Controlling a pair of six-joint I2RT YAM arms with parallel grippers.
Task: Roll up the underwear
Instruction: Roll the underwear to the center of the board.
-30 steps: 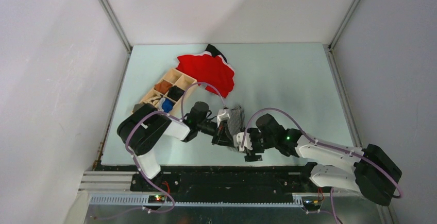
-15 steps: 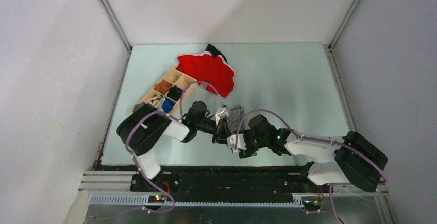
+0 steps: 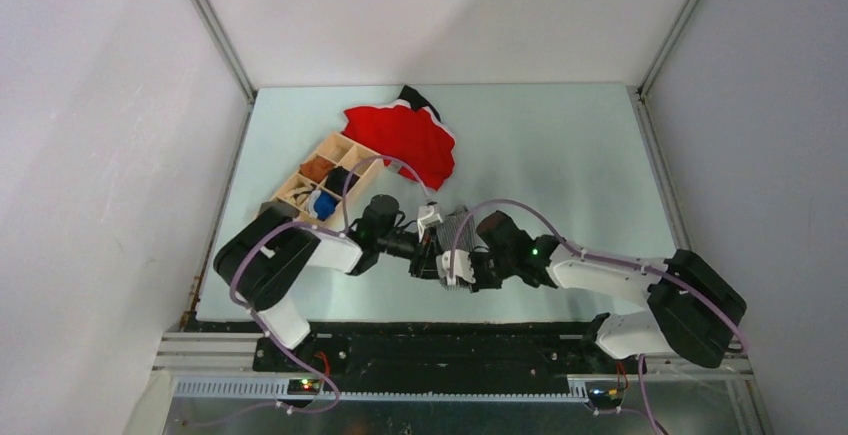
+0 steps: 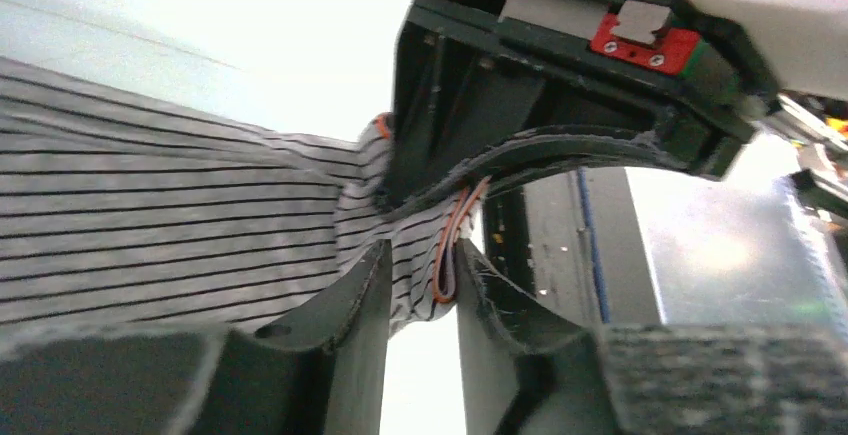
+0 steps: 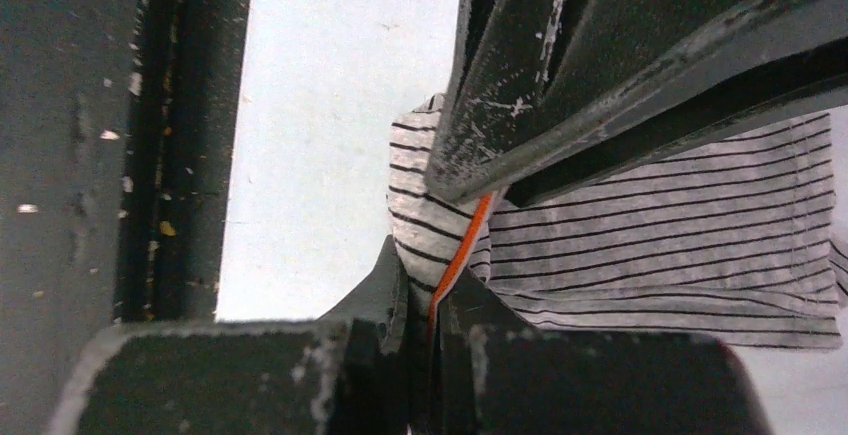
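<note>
The underwear is a grey-and-white striped cloth with an orange-trimmed edge, lying near the table's front middle. Both grippers meet at its near edge. My right gripper is shut on the orange-trimmed fold, pinching it between its fingers. My left gripper has its jaws parted, and the same bunched corner sits loosely between its fingertips, with the table showing through the gap below. The rest of the underwear spreads flat away from the grippers. Each wrist view shows the other gripper's dark fingers close overhead.
A bright red cloth with dark trim lies at the back of the table. A wooden compartment tray holding small items stands left of the arms. The table's dark front edge runs just in front of the grippers.
My right arm has shifted slightly at the underwear's near edge and its jaws have closed on the fold. My left gripper's jaws have parted from a tight grip.
</note>
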